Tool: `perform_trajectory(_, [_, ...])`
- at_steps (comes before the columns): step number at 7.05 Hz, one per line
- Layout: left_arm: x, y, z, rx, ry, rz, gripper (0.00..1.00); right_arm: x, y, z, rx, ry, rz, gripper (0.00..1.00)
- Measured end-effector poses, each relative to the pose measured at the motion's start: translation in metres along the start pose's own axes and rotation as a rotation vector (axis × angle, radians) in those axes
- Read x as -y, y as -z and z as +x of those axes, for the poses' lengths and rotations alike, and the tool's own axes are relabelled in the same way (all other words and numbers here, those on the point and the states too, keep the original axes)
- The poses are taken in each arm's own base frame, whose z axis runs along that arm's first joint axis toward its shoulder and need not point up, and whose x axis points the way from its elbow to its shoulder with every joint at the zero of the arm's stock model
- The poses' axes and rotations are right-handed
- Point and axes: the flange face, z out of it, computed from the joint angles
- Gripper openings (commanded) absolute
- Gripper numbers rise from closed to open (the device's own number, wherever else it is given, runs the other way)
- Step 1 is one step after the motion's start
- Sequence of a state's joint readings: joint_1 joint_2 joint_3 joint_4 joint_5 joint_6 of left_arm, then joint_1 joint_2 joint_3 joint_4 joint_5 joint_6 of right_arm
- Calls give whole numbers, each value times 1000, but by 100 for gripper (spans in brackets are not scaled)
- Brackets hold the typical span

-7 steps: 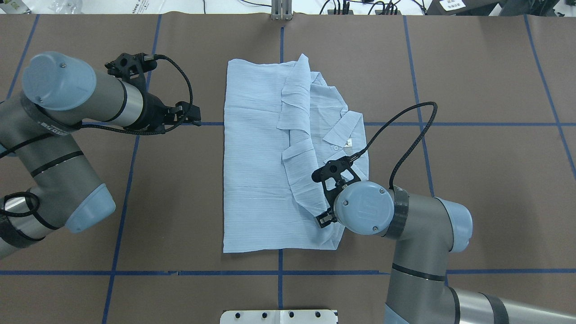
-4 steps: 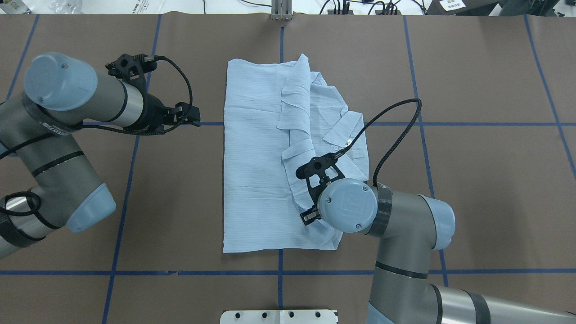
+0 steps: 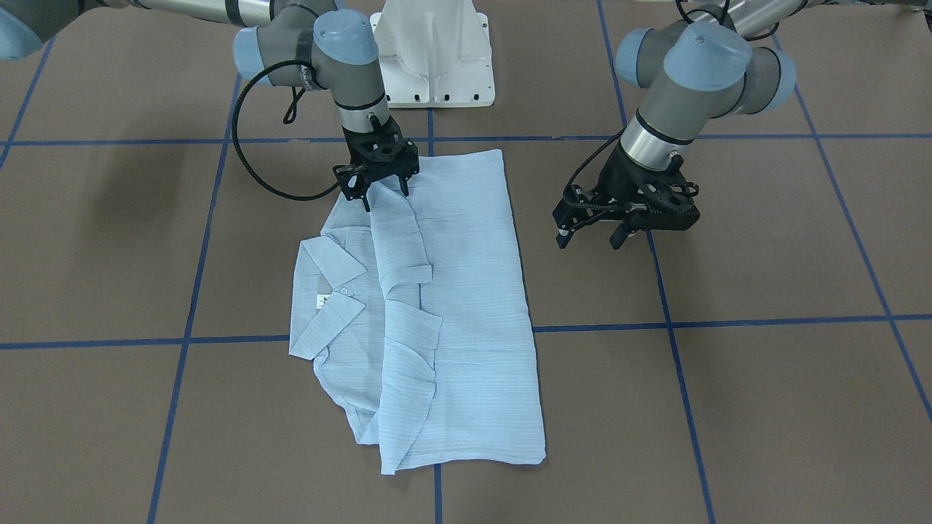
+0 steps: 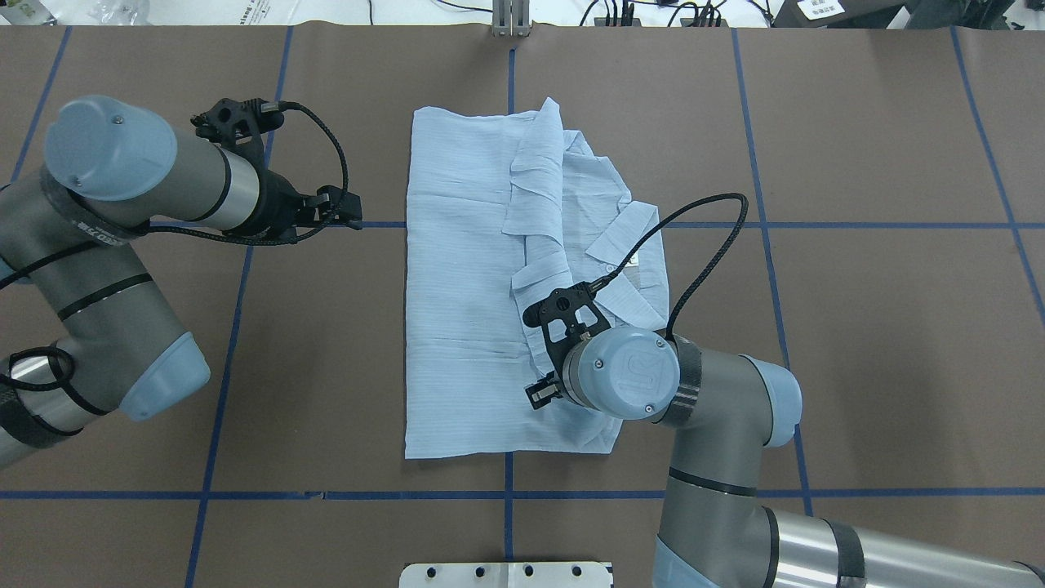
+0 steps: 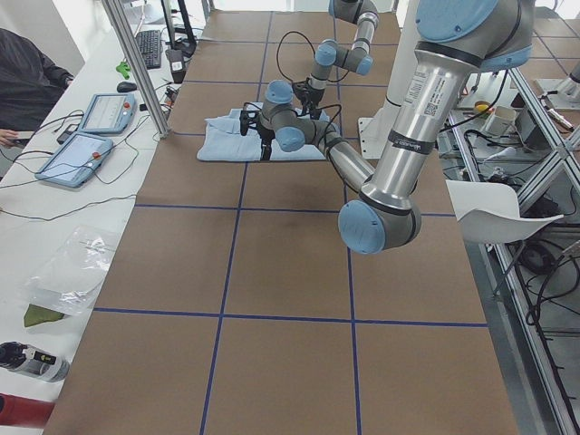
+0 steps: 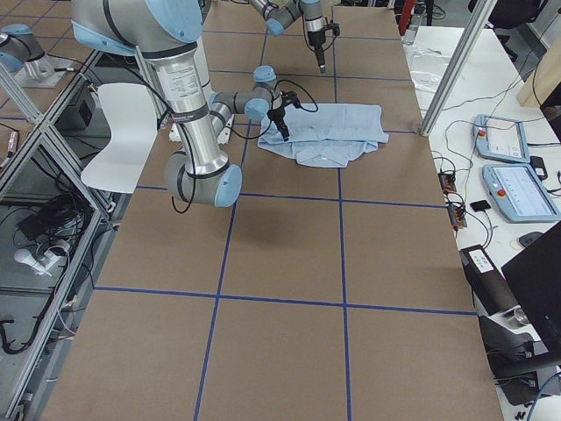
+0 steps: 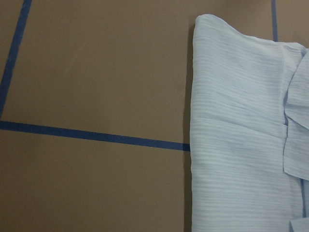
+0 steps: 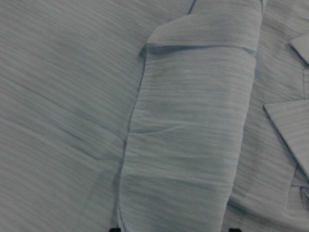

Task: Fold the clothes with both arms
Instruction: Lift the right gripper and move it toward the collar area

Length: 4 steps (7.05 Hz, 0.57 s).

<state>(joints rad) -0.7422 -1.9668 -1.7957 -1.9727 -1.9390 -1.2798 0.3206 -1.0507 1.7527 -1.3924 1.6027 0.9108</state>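
Note:
The pale-blue striped shirt [image 4: 465, 327] lies partly folded at the table's middle, collar [image 3: 331, 280] to the robot's right, one sleeve [image 8: 188, 145] folded lengthwise over the body. My right gripper [image 3: 384, 193] is open. It sits low over the near end of that sleeve, with a finger on each side of it; its fingertips barely show at the wrist view's bottom edge. My left gripper [image 4: 357, 211] is open and empty. It hovers over bare table to the left of the shirt's folded edge [image 7: 198, 121], which is to the right in the front view [image 3: 588, 239].
The brown table [image 4: 857, 327] carries a grid of blue tape lines [image 4: 245, 327]. The white pedestal base [image 3: 433, 58] stands at the robot's side. Tablets [image 5: 91, 136] and a seated person [image 5: 27, 72] are beyond the far edge, and cables lie there too.
My right arm has moved left over the shirt, bringing its gripper from the collar side to above the folded sleeve. The left arm and the shirt have not visibly moved.

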Motion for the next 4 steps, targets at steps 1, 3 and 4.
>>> perform_trajectory(1, [0, 0, 0, 1, 1, 0, 100, -1, 3, 1, 9, 0, -2, 63])
perform_trajectory(3, [1, -2, -1, 3, 2, 0, 100, -3, 5, 3, 12, 0, -4, 21])
perform_trajectory(4, [1, -3, -1, 5, 3, -1, 100, -4, 5, 3, 12, 0, -5, 5])
